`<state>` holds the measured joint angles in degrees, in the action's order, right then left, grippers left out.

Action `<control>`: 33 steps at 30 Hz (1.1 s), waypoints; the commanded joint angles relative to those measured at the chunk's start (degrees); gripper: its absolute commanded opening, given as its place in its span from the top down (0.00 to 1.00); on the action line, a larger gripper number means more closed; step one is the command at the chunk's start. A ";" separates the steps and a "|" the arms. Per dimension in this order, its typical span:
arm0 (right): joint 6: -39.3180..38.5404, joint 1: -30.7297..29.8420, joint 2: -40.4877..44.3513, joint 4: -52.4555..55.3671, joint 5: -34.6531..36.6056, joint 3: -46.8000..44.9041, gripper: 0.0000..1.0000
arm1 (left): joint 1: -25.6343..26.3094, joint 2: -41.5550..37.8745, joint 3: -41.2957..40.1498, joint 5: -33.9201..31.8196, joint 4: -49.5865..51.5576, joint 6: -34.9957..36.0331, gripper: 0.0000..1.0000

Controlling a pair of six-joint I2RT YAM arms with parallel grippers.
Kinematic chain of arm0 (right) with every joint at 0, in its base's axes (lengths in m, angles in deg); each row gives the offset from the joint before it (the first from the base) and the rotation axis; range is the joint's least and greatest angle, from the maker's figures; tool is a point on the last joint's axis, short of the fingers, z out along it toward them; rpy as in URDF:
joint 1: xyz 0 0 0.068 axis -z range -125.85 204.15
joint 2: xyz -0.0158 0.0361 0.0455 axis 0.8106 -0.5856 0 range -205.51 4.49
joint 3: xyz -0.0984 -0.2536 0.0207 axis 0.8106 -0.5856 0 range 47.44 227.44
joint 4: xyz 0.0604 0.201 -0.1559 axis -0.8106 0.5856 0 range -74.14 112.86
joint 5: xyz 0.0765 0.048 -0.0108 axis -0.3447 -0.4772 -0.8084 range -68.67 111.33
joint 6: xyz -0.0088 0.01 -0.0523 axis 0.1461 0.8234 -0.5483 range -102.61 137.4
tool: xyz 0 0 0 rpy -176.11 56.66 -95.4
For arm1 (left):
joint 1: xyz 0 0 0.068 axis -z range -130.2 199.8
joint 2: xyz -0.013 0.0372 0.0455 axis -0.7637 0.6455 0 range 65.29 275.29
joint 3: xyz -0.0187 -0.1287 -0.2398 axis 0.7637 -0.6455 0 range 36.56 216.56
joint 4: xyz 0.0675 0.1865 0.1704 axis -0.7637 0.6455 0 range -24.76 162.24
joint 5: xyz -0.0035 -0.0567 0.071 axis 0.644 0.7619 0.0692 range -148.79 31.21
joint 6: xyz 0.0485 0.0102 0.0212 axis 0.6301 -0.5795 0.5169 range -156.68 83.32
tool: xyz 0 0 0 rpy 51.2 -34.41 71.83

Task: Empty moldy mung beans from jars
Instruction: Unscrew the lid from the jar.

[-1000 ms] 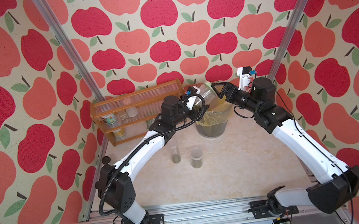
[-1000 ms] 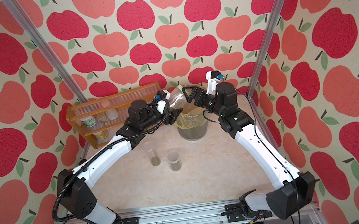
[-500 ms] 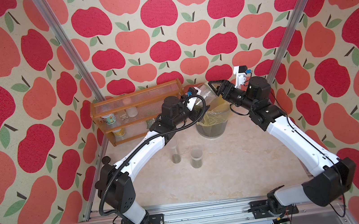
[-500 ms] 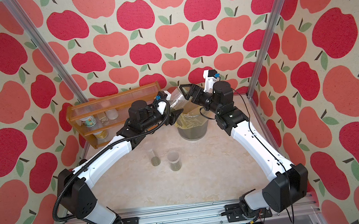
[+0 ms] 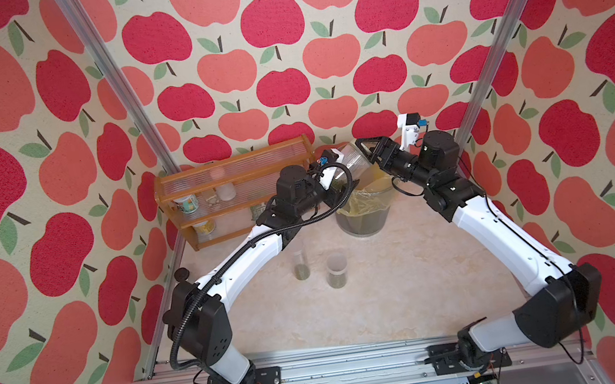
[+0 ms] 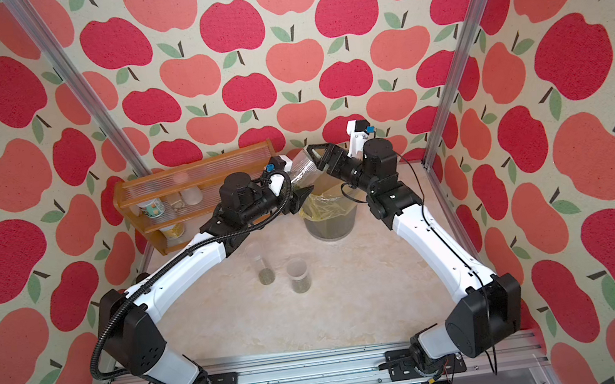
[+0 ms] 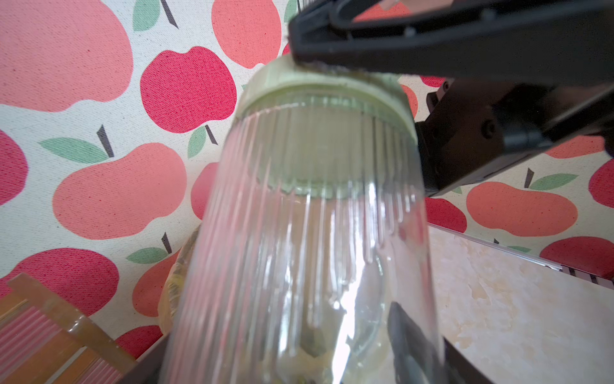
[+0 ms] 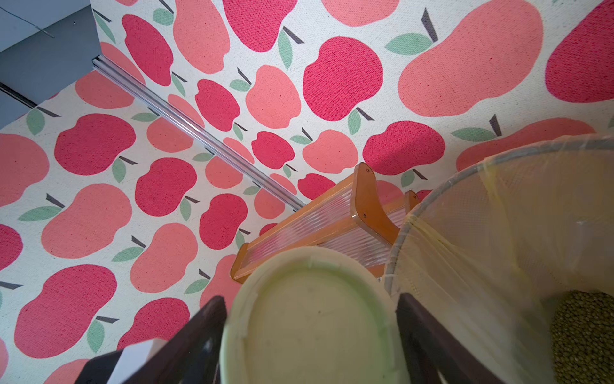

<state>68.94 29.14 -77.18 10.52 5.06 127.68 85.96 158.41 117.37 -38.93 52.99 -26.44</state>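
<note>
Arms raised; left claw (image 5: pixel 344 174) clamped, right claw (image 8: pixel 309 312) spread.

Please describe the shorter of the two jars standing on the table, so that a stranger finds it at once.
Find the mesh bin with the yellowish bag at the back of the table. In front of it two clear jars stand close together. Yours is the shorter jar, wider than the tall narrow jar and closed with a frosted lid.
</note>
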 commanded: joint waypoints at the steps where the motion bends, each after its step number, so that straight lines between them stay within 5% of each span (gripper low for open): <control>1: 0.48 -0.21 0.29 -2.02 -2.11 -0.71 0.23 | 0.22 -2.00 0.32 0.65 -6.74 0.58 0.54; 33: -4.52 -0.21 2.01 2.09 -3.27 -2.25 0.10 | -1.00 -3.92 1.51 1.50 -4.43 0.56 0.54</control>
<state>66.54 29.31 -77.14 10.85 3.36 127.20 85.67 158.30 117.37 -38.89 53.45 -25.15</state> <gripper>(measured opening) 0.899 0.837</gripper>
